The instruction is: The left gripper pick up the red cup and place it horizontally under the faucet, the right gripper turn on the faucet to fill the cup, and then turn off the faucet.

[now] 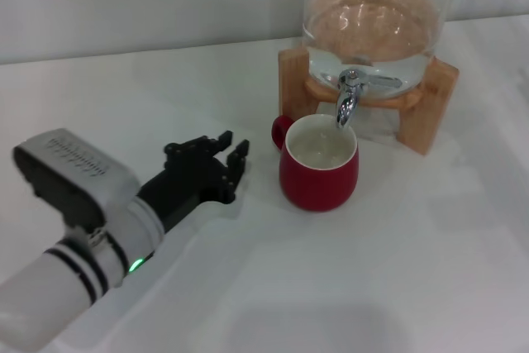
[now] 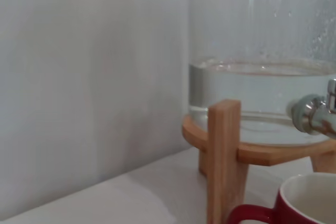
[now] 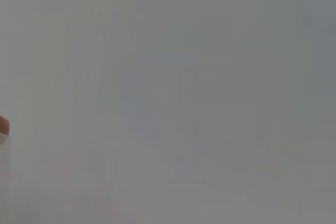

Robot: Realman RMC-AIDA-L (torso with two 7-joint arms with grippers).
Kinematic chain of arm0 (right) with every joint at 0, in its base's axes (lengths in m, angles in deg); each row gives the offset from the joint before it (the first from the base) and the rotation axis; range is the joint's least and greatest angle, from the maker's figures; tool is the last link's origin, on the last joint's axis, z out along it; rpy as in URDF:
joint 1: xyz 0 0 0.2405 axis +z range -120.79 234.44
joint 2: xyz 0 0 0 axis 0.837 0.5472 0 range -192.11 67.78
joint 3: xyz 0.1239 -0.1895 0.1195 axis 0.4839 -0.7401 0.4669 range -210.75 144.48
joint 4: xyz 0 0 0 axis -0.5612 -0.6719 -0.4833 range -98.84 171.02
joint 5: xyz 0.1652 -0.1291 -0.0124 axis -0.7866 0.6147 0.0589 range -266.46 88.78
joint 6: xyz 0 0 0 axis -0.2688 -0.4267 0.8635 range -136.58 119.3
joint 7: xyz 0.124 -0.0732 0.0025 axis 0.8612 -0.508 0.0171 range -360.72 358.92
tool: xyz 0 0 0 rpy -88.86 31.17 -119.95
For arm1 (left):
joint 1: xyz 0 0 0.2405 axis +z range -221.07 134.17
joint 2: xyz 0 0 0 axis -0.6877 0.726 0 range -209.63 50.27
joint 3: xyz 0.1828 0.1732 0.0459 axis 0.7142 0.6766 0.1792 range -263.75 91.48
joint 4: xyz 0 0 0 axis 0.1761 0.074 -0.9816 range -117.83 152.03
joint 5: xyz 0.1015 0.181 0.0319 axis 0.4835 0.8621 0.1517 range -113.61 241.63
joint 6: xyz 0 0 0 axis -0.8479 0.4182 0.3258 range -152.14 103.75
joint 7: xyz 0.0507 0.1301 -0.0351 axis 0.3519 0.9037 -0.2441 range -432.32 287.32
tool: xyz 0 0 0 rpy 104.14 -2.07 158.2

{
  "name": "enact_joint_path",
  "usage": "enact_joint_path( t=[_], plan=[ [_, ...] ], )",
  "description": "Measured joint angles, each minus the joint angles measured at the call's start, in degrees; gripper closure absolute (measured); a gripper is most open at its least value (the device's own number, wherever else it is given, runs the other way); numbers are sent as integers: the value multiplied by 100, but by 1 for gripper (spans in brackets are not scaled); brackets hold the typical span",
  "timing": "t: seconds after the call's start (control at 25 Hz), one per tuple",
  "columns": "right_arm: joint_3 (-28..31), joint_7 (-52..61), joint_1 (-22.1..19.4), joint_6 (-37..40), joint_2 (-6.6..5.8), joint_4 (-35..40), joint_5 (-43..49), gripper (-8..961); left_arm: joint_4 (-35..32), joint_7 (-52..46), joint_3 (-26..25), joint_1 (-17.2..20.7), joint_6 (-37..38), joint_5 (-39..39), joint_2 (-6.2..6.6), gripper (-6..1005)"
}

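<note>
The red cup (image 1: 318,167) stands upright on the white table, right under the chrome faucet (image 1: 349,97) of the glass dispenser (image 1: 376,18). Its handle points left toward my left gripper (image 1: 221,153). The left gripper is mostly closed and empty, a short way left of the cup and not touching it. In the left wrist view the cup's rim and handle (image 2: 294,205) show at the bottom, with the faucet (image 2: 315,114) above. The right gripper is out of view.
The dispenser sits on a wooden stand (image 1: 430,101) at the back right, holding water. A pale wall runs behind the table (image 1: 248,287). The right wrist view shows mostly blank wall.
</note>
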Motion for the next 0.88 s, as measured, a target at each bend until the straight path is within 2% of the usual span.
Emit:
enact_joint_path(
  t=[0.12,0.28,0.32,0.6,0.88],
  plan=[
    [-1,0,-21,3,6,0,0,280,84,130,-379,347,-386,210,-14,747],
    [-1,0,-55,-6,15,3,0,280,109,326,-702,594,-825,265,-26,742],
    [-1,0,-64,-8,16,4,0,280,111,473,-949,728,-1119,262,-34,741],
    [2,0,-223,-139,18,-1,0,280,103,741,-1552,821,-1559,232,-44,732],
    [-12,41,-378,-670,15,2,-1,280,53,795,-2304,911,-1881,222,-46,723]
  ],
)
